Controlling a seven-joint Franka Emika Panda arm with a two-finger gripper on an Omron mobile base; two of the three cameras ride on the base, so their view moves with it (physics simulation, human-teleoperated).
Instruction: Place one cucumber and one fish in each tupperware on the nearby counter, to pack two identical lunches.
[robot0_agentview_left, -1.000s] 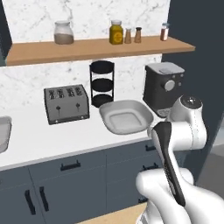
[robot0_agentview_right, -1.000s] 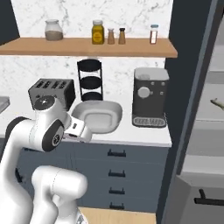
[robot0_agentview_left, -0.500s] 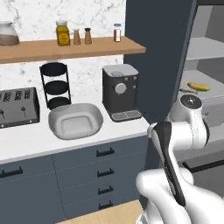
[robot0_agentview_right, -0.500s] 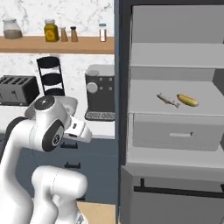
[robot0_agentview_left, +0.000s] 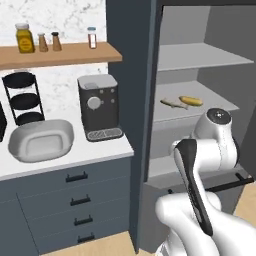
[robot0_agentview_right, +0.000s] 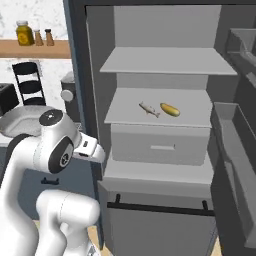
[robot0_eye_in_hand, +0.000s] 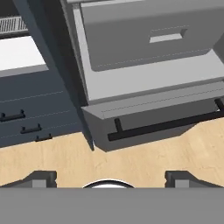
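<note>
A yellow-green cucumber (robot0_agentview_left: 191, 101) (robot0_agentview_right: 170, 109) lies on the middle shelf of the open fridge. A small brownish fish (robot0_agentview_left: 172, 103) (robot0_agentview_right: 149, 109) lies just left of it. One light-grey tupperware (robot0_agentview_left: 40, 141) (robot0_agentview_right: 19, 120) stands on the white counter (robot0_agentview_left: 70, 160), left of the fridge. My gripper (robot0_eye_in_hand: 111, 180) is open and holds nothing. It hangs low in front of the fridge, facing down at the fridge's lower drawers and the wood floor, well below the shelf with the food. My arm stays folded close to the base.
A black coffee machine (robot0_agentview_left: 100, 107) stands on the counter beside the fridge wall, with a black three-tier rack (robot0_agentview_left: 22, 97) behind the tupperware. Jars sit on the wooden shelf (robot0_agentview_left: 60, 52). The fridge door (robot0_agentview_right: 235, 165) with its bins hangs open at the right. A bottom drawer with a black handle (robot0_eye_in_hand: 162, 124) juts out.
The whole picture has slid left as the base moved right, from toaster and counter to the open fridge. My arm keeps its folded pose and the gripper stays open.
</note>
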